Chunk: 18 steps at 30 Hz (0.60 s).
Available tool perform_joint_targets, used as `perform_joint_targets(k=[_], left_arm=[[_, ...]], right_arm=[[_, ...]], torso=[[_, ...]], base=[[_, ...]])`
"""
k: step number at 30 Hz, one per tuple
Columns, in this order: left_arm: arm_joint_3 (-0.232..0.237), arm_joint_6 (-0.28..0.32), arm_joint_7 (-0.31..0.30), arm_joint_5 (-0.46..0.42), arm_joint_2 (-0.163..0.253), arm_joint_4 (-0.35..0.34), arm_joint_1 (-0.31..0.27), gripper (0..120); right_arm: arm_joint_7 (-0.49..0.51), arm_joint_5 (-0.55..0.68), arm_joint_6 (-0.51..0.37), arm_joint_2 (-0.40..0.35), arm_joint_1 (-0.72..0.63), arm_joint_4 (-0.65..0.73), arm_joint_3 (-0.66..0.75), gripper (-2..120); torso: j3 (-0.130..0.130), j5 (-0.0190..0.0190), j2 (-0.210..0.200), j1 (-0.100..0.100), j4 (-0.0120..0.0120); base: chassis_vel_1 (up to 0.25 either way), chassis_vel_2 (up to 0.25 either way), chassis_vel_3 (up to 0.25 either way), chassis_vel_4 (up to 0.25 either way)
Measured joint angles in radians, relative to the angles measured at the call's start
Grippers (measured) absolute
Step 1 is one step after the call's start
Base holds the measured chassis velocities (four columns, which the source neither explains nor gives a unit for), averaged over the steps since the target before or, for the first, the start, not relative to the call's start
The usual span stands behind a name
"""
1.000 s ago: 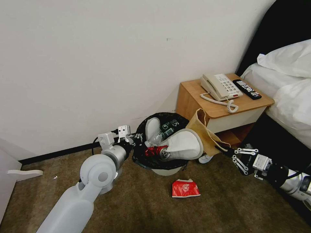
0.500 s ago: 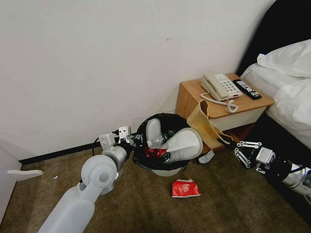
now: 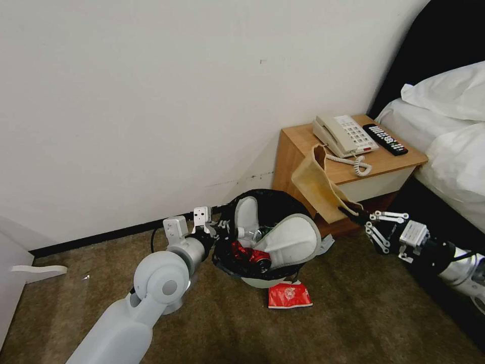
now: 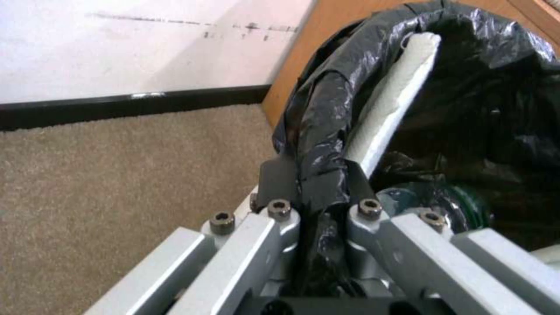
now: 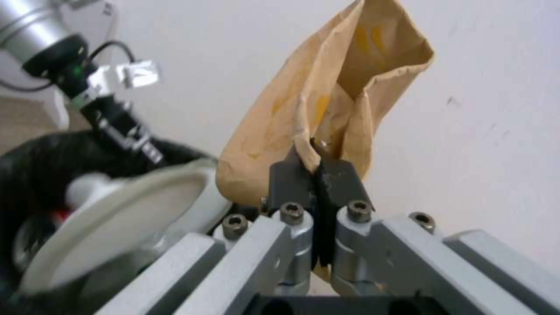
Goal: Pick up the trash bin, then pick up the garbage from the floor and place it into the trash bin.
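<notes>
The left gripper (image 4: 315,183) pinches the bin's (image 3: 262,280) black bag rim at 9 o'clock, the bin tilted on the carpet (image 3: 353,318). At 3 o'clock the right gripper (image 3: 359,216) pinches a brown bag (image 3: 318,184). 2 slippers (image 3: 290,237) stick out of the bin; a red cup (image 3: 289,295) lies at 6 o'clock.

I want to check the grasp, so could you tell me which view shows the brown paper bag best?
The right wrist view: the right gripper pinches the brown paper bag up close. The head view shows the whole bag, smaller; the left wrist view faces the trash bin.
</notes>
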Motion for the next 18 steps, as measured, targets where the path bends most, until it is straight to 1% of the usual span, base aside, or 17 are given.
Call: perform_joint_targets(k=[4,12,15,16,18], left_arm=[[-0.001,0.000,0.002,0.003,0.000,0.001,0.002,4],[0.000,0.000,0.003,0.006,-0.002,0.004,0.006,4],[0.002,0.000,0.003,0.013,-0.005,0.005,0.008,4],[0.002,0.000,0.003,0.013,-0.005,0.005,0.008,4],[0.006,0.000,0.003,0.014,-0.009,0.005,0.008,4]], right_arm=[[0.020,0.016,-0.022,-0.020,0.034,0.020,-0.011,0],[0.051,0.041,-0.049,-0.058,0.061,0.056,-0.030,0],[0.066,0.064,-0.060,-0.098,0.073,0.065,-0.034,0],[0.066,0.064,-0.060,-0.098,0.073,0.065,-0.034,0],[0.076,0.083,-0.068,-0.121,0.083,0.067,-0.039,0]], torso=[[0.000,0.0000,0.000,0.000,0.0000],[0.000,-0.0001,0.000,0.000,0.0000],[0.000,0.0000,0.000,0.000,-0.0001],[0.000,0.0000,0.000,0.000,-0.0001],[0.000,-0.0001,0.000,0.000,-0.0001]], base=[[0.000,0.000,0.000,0.000],[0.000,0.000,0.000,0.000],[0.000,0.000,0.000,0.000],[0.000,0.000,0.000,0.000],[0.000,0.000,0.000,0.000]])
